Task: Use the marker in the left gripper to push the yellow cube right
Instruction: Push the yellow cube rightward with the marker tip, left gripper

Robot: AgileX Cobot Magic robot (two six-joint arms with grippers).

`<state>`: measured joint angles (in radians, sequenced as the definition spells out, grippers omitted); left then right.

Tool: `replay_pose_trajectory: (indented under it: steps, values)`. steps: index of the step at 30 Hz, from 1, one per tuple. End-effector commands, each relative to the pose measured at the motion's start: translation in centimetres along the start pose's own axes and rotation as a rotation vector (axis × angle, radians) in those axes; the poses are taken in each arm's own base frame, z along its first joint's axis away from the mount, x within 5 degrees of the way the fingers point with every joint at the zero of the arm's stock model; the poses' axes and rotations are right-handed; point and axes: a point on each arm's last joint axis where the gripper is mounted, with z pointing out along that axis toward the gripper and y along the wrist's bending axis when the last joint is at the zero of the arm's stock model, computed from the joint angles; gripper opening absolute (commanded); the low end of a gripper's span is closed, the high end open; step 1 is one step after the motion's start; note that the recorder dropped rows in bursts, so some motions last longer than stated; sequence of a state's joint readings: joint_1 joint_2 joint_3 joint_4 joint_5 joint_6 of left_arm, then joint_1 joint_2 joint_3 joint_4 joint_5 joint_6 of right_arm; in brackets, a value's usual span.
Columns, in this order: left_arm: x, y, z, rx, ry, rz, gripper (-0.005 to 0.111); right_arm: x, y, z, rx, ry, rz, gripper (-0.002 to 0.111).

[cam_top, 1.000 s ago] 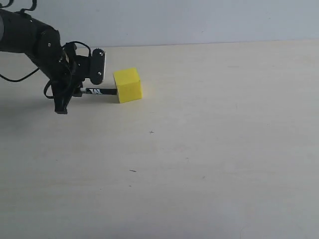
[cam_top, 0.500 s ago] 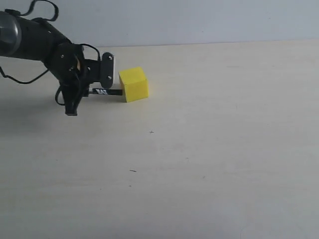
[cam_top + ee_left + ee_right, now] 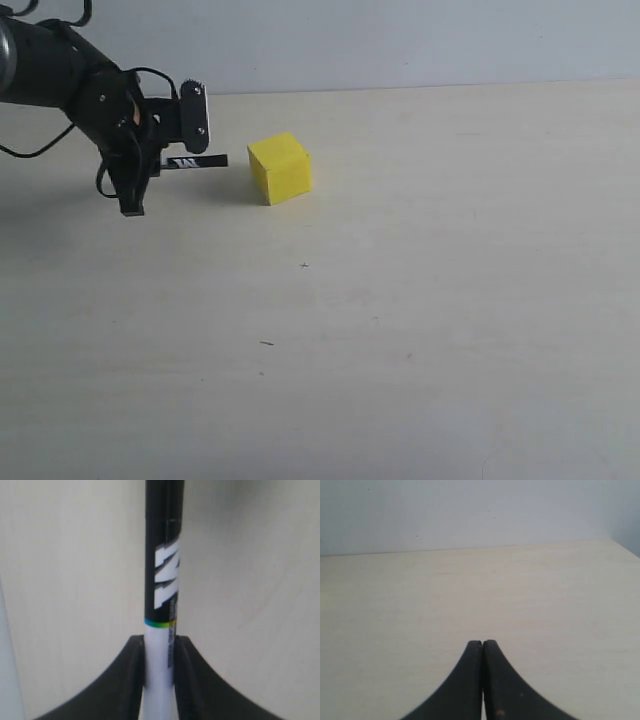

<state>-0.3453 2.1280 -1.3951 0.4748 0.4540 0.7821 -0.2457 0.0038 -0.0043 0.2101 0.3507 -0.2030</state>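
The yellow cube [image 3: 281, 168] rests on the pale table, left of centre toward the back. My left gripper [image 3: 150, 165] is shut on the marker [image 3: 196, 162], which sticks out level to the right. Its black tip ends a short gap short of the cube's left face, not touching. In the left wrist view the marker [image 3: 162, 595] runs between the two black fingers [image 3: 131, 675], gripped on its white barrel, black cap pointing away; the cube is out of that view. My right gripper [image 3: 482, 643] is shut and empty, above bare table, and does not show in the exterior view.
The light wooden table [image 3: 420, 300] stretches right and forward of the cube. A pale wall [image 3: 400, 40] rises behind its back edge. The black left arm [image 3: 50, 75] and its cable occupy the far left.
The cube was pushed a little to the right over the last second. The left gripper then drew back left and slightly up, so the marker tip has come off the cube.
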Motion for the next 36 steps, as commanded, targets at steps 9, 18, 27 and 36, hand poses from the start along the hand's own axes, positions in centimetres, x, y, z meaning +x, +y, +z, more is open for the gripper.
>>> replay_pose_trajectory:
  steps: [9, 18, 27, 36]
  values:
    - [-3.3, 1.1, -0.7, -0.061, -0.091, -0.087, 0.0, 0.1, 0.0, 0.0, -0.001, -0.002, -0.002, 0.0]
    - [-1.2, 1.6, -0.3, -0.025, -0.021, -0.11, 0.0, 0.1, 0.0, 0.0, -0.001, -0.002, -0.002, 0.0]
    - [-6.4, -0.4, 0.1, -0.068, -0.154, 0.009, 0.0, 0.1, 0.0, 0.0, -0.001, -0.002, -0.002, 0.0]
    - [-7.4, -1.1, -0.7, -0.039, -0.136, 0.026, 0.0, 0.0, 0.0, 0.0, 0.001, -0.013, -0.002, 0.0]
